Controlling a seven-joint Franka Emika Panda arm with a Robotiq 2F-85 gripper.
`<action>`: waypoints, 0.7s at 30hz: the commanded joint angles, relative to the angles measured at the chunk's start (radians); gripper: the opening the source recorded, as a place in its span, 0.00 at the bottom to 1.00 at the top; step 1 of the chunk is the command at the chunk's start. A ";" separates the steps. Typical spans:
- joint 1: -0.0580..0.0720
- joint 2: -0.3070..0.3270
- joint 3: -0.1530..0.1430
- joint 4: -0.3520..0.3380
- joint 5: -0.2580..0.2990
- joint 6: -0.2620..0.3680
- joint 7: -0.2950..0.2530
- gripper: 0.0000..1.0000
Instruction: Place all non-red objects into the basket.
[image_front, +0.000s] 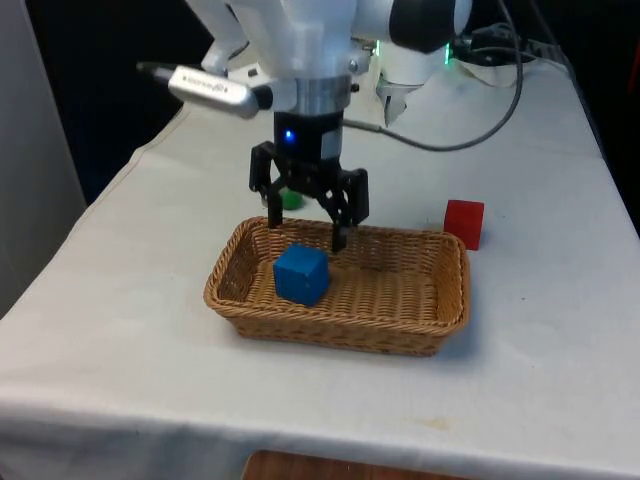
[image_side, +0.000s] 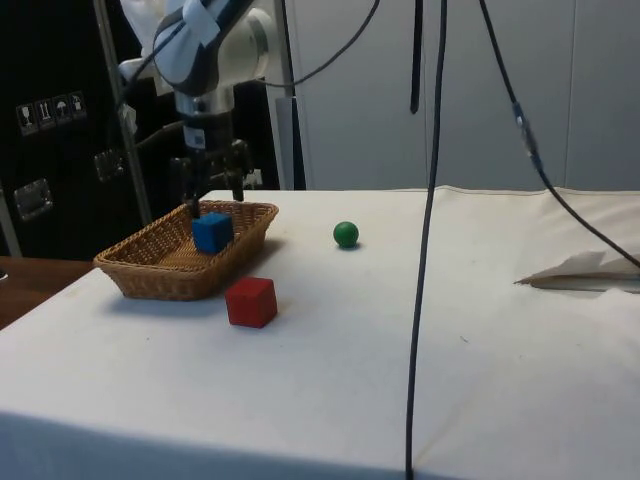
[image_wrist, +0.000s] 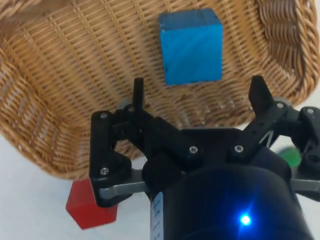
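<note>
While pincer (image_front: 306, 222) hangs open | blue cube (image_front: 301, 274) just below, in basket (image_front: 400, 300)

Blue cube (image_wrist: 190, 46) lying in wicker basket (image_wrist: 60, 75), gripper (image_wrist: 197, 95) spread wide above it, empty, red cube (image_wrist: 89, 206) outside basket

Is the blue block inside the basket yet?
Yes, inside. The blue block sits on the basket floor, and the open gripper hangs above it, holding nothing.

A white cloth (image_side: 420, 340) covers the table, with black cables (image_side: 432, 200) hanging over it.
</note>
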 joint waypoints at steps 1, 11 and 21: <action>0.001 -0.011 0.000 -0.008 -0.006 0.000 -0.001 1.00; 0.023 -0.135 -0.008 -0.106 -0.083 -0.005 -0.010 1.00; 0.026 -0.248 -0.002 -0.202 -0.144 0.002 -0.031 1.00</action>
